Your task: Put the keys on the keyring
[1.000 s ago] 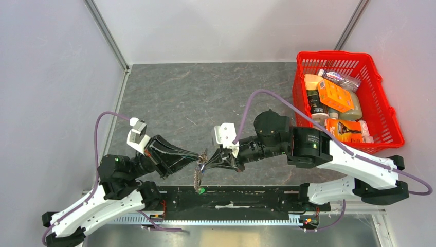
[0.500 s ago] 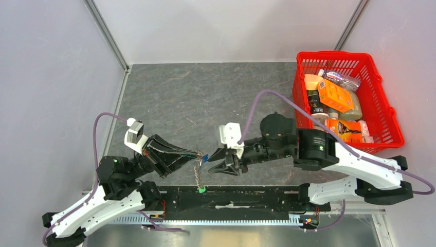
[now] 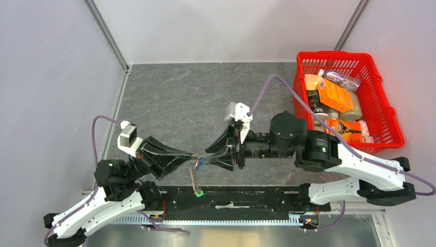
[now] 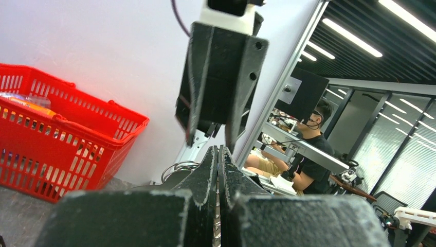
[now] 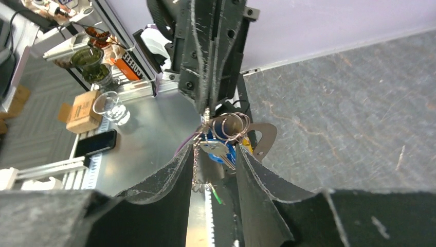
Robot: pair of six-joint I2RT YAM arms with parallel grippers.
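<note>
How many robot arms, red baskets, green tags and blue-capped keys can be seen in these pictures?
robot arms: 2, the left arm and the right arm
red basket: 1
green tag: 1
blue-capped key: 1
total: 5

1. left arm (image 3: pixel 97 206) reaches to the right; its left gripper (image 3: pixel 190 155) has jaws pressed flat together, pinching the keyring (image 5: pixel 232 125) at their tips;
2. right arm (image 3: pixel 360 165) stretches to the left; its right gripper (image 3: pixel 210 157) has jaws partly open; the left jaws' tips sit just beyond the gap between them.
</note>
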